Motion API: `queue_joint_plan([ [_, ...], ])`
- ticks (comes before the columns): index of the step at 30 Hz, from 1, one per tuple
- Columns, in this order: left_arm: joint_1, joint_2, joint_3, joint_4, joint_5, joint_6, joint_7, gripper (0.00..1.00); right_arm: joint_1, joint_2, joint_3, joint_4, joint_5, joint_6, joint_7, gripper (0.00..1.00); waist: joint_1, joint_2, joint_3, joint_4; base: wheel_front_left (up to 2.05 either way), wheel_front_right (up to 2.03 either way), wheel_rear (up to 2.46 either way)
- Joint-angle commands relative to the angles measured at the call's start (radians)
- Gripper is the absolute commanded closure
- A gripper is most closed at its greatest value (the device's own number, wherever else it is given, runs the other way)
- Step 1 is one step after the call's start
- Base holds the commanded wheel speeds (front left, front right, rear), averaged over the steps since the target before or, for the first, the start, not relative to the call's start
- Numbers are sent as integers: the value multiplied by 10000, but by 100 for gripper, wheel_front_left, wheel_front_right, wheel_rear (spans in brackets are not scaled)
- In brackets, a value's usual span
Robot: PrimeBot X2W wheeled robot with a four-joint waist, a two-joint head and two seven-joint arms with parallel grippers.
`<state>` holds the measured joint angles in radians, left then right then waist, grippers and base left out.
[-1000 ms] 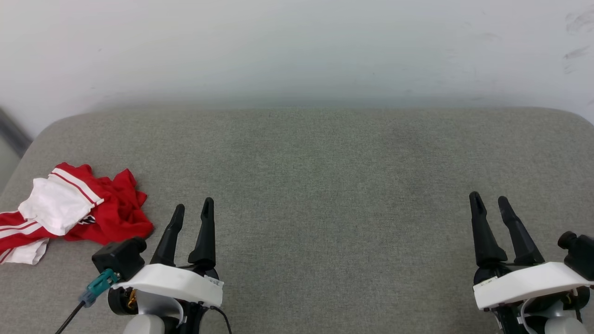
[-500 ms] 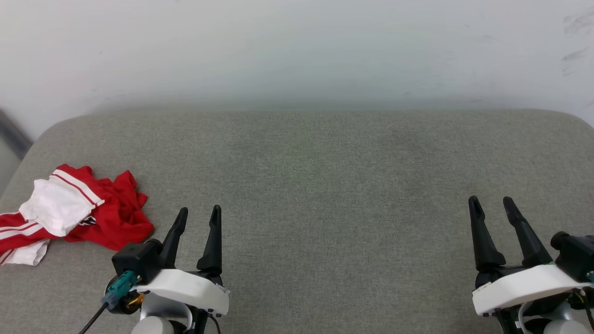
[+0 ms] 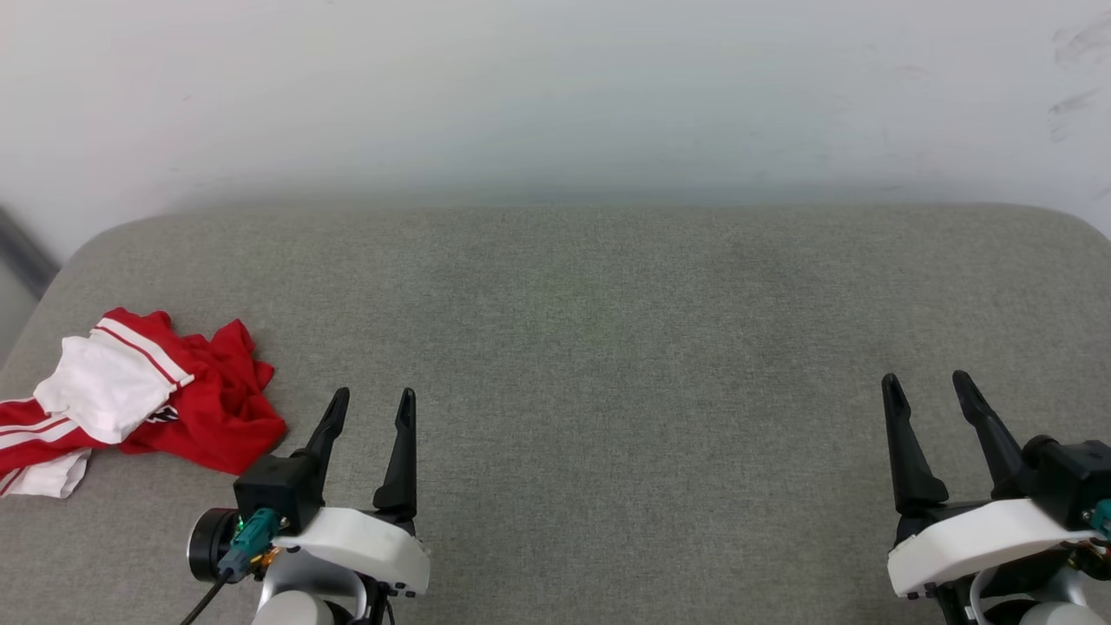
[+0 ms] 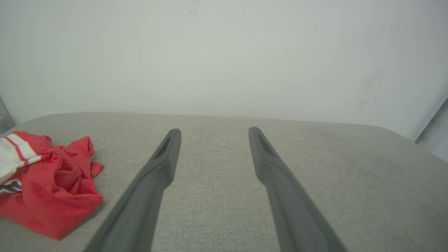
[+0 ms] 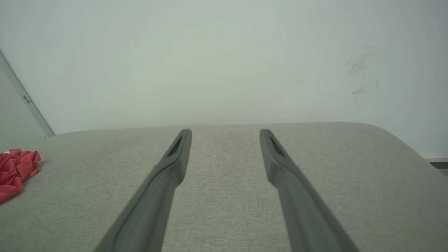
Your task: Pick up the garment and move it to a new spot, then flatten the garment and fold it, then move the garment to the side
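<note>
Garment: the red jersey T-shirt (image 3: 204, 408) lies crumpled in a heap at the far left of the grey fabric cushion (image 3: 608, 295), close to that edge. One white sleeve (image 3: 102, 386) with red-and-white striped trim sits on top of the heap. More striped trim and white fabric trail toward the left border of the head view. A small patch of black and white print shows among the folds, too crumpled to read. Nothing is touching the garment.

Left tool: your left tool (image 3: 373, 395) hovers at the lower left of the head view, just to the right of the garment and clear of it. Its two dark fingers are spread, with bare cushion visible between them, and they hold nothing. The left wrist view confirms this: both fingers point toward the pale wall (image 3: 555, 95) at the back, and the red heap lies off to their left side.

Right tool: your right tool (image 3: 925, 378) hovers at the lower right, well apart from the garment, near the opposite end of the cushion. Its fingers are likewise spread and hold nothing. In the right wrist view the garment is a small red patch at the left border.

Fittings: a teal connector (image 3: 252, 531) with a dark cable is plugged in beside the black camera housing (image 3: 278, 490) on the left wrist.

Surroundings: a few dark scuff marks (image 3: 1076, 95) show on the wall at upper right.
</note>
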<state>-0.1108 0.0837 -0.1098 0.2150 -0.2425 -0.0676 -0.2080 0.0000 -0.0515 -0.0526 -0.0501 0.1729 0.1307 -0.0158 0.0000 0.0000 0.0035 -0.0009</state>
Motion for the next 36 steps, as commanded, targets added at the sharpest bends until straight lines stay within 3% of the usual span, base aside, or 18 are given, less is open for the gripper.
queue_joint_plan([
  [1,-183,52,-29,-9,240,54,-98,0,-3,15,-4,-116,-269,0,-5,0,0,0,0,-5,0,0,0],
  [24,-261,-3,-173,276,1562,120,-553,0,218,21,-224,-334,-1465,-1,-306,0,0,0,-11,96,0,0,0],
  [33,-419,-80,-43,286,1419,189,-576,0,238,22,-124,-459,-1342,-1,-339,0,0,0,69,874,0,0,0],
  [36,-379,-52,175,280,1325,249,-575,0,182,22,81,-506,-1222,-1,-314,0,0,0,146,1667,0,0,0],
])
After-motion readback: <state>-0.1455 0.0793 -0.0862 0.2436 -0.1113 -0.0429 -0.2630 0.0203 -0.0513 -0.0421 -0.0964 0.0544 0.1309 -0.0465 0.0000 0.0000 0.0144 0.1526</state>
